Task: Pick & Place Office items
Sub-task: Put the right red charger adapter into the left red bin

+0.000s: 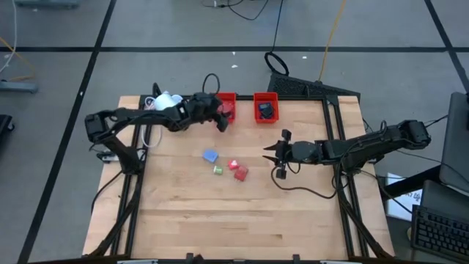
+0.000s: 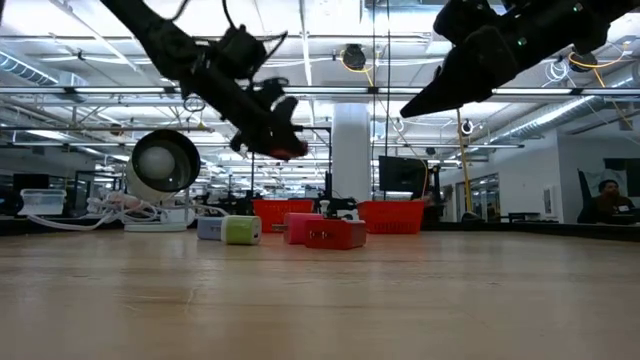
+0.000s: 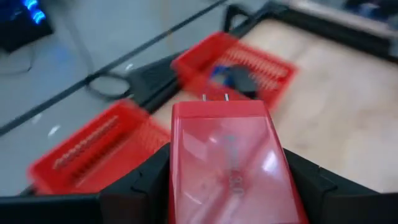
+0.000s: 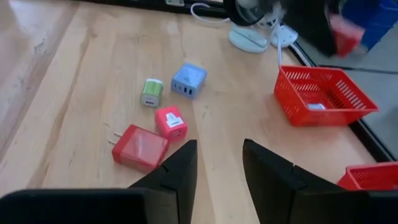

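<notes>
My left gripper [image 1: 220,119] is shut on a red plug block [image 3: 230,162] and hangs in the air at the near edge of the left red tray [image 1: 229,97]. The right red tray [image 1: 265,110] holds a black piece [image 1: 267,111]. On the table's middle lie a pale blue block [image 1: 210,155], a green one [image 1: 218,170], a small red one [image 1: 233,164] and a larger red one [image 1: 241,174]. My right gripper [image 1: 281,154] stands open above the table, right of these, with nothing between its fingers. My left gripper pinches the red block's two long sides [image 3: 177,180] between its two fingers [image 3: 140,183]. The block's two metal prongs [image 3: 214,98] point away from the wrist, along the fingers. The fingers slant down toward the trays. The block [image 2: 288,152] is lifted clear of table and tray.
A white round lamp-like device [image 1: 165,100] with cables stands at the far left corner, behind my left arm. The table's near half is bare wood [image 1: 234,220]. Black frame bars run along the left and right edges.
</notes>
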Controlling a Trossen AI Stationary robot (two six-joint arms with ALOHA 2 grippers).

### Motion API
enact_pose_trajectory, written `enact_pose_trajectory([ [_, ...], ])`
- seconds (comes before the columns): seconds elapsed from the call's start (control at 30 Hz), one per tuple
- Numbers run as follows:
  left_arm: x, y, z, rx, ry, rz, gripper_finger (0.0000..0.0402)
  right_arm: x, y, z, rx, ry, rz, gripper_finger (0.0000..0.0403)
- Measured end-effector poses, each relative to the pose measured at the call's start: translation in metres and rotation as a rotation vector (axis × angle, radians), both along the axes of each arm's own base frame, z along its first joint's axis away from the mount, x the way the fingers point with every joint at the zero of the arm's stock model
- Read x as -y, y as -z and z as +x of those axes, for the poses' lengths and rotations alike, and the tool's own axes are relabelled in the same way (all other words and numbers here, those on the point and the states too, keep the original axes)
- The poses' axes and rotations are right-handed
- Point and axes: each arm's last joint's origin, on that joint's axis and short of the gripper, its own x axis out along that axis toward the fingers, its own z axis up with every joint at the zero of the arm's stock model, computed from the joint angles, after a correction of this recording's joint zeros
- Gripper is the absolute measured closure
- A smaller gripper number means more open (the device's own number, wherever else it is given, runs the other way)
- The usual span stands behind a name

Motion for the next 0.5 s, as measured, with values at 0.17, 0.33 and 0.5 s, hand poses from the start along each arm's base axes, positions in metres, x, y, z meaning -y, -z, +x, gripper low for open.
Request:
enact_pose_trajectory([
  [0.17, -0.017, 0.027, 0.003, -0.031, -0.136, -0.048, 0.0192, 0.003, -0.001, 0.001, 0.009, 0.007, -0.008, 0.0288],
  [0.33, -0.029, 0.046, 0.002, -0.034, -0.295, -0.104, 0.0192, 0.003, -0.001, 0.001, 0.006, 0.009, -0.008, 0.0287],
  [0.5, -0.031, 0.054, 0.002, -0.027, -0.335, -0.153, 0.0192, 0.003, -0.001, 0.001, 0.007, 0.013, -0.002, 0.0287],
])
